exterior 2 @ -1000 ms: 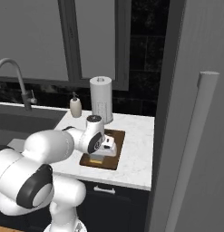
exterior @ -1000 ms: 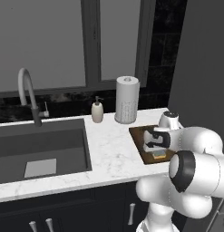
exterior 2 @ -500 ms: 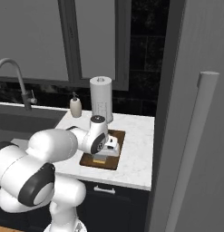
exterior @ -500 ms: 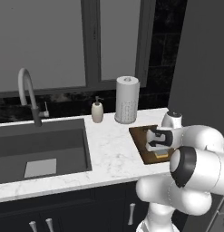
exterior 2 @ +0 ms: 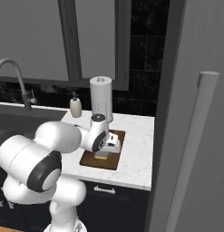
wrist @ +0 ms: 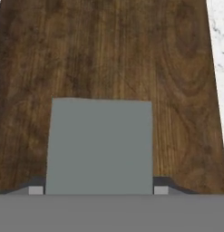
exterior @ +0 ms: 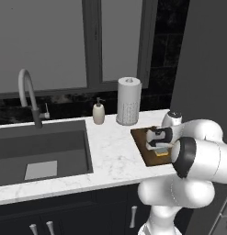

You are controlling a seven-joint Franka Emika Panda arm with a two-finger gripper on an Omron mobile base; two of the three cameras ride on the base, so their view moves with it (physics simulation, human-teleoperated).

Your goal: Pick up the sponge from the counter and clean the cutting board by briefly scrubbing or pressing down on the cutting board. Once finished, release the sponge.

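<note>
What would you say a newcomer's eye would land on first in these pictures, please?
Probably the bulky white arm bent low over the cutting board at the right end of the counter, its gripper clamped on the sponge and holding it on the wood. After that, the tall paper towel roll by the dark window, and the curved faucet over the sink.

Both base views behind arm, left and right, looking down; share counter (exterior: 116, 158) and cutting board (exterior 2: 91, 159). Hand view very close, straight onto board.

Dim, even rendered light — soft shadows, no glare — slightly blurred close up in hand view.
</note>
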